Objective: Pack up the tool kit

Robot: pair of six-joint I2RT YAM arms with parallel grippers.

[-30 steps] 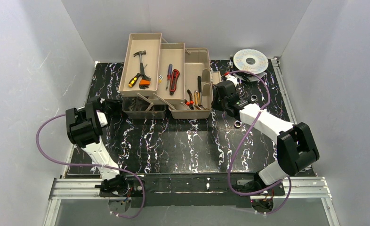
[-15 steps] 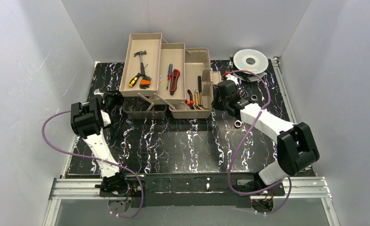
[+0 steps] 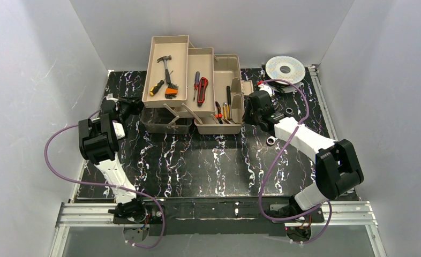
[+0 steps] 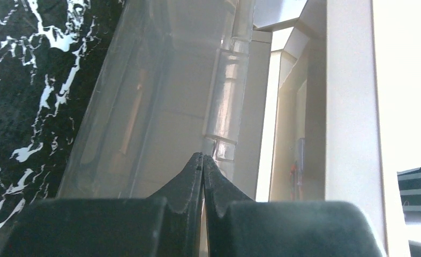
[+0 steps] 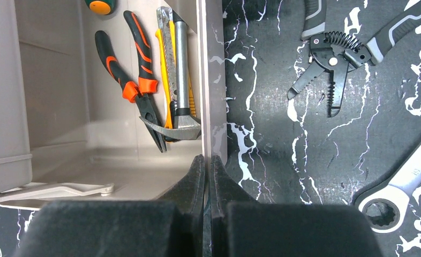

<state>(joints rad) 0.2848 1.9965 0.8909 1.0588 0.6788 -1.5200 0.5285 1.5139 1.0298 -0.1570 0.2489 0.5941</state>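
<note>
The beige toolbox (image 3: 219, 129) stands at the back centre with its fold-out trays (image 3: 155, 80) spread up to the left. They hold a hammer (image 3: 167, 63), screwdrivers (image 3: 196, 79) and a red cutter (image 3: 202, 91). My left gripper (image 3: 127, 107) (image 4: 203, 156) is shut and empty, its tips against the top tray (image 4: 160, 107) at the box's left end. My right gripper (image 3: 249, 104) (image 5: 208, 158) is shut on the box's right wall (image 5: 212, 80). Just inside that wall lie orange-handled pliers (image 5: 128, 80) and a yellow knife (image 5: 168, 64).
Wire strippers (image 5: 331, 59) and a ring wrench (image 5: 406, 182) lie on the black marbled mat right of the box. A round silver spool (image 3: 285, 68) sits at the back right. White walls close in the left, back and right sides.
My left arm has reached further back to the box's left end. The fold-out trays have swung back and to the right. The right arm has barely moved.
</note>
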